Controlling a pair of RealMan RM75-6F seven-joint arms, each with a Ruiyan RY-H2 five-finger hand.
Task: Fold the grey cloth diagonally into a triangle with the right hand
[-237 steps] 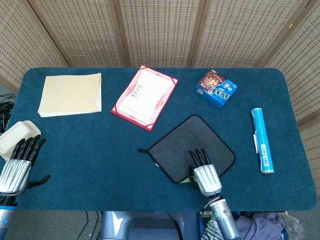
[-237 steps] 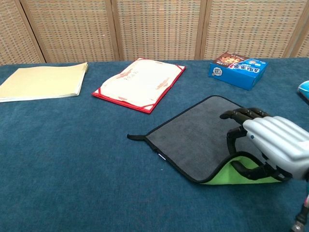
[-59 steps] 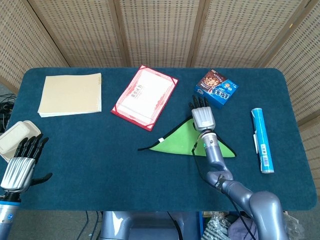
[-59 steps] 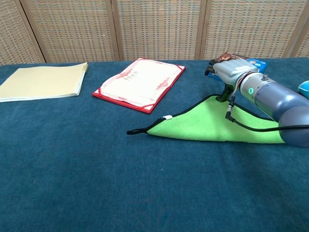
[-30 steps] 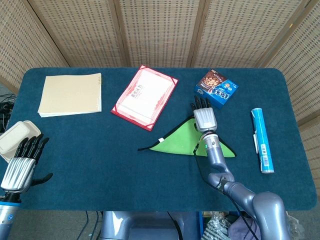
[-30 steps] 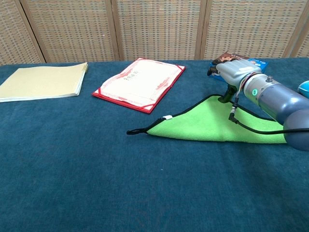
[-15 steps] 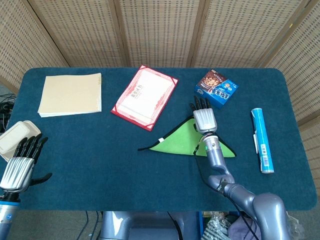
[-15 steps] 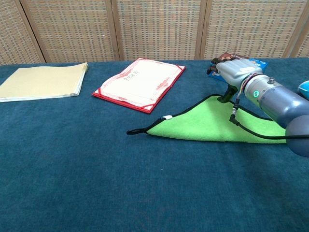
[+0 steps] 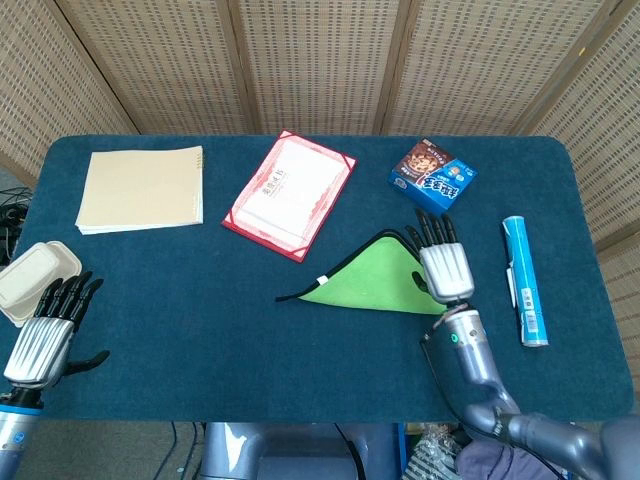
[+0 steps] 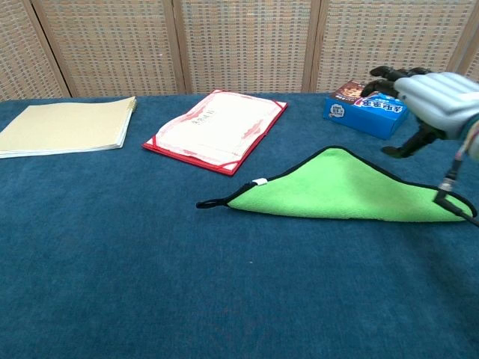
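Green side up, the cloth (image 9: 375, 282) lies folded into a triangle on the bench (image 9: 200, 330), just left of and below the right hand (image 9: 446, 267). That hand hovers with fingers spread, holding nothing. The left hand (image 9: 42, 340), fingers apart and empty, is well apart from it.

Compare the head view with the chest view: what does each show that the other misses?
Only the head view shows the left robot hand, open beside a beige container, and the blue tube at the table's right side. The chest view shows nothing the head view lacks. Both show the folded cloth green side up, the right robot hand open, the red-edged certificate, the notebook and the snack box.
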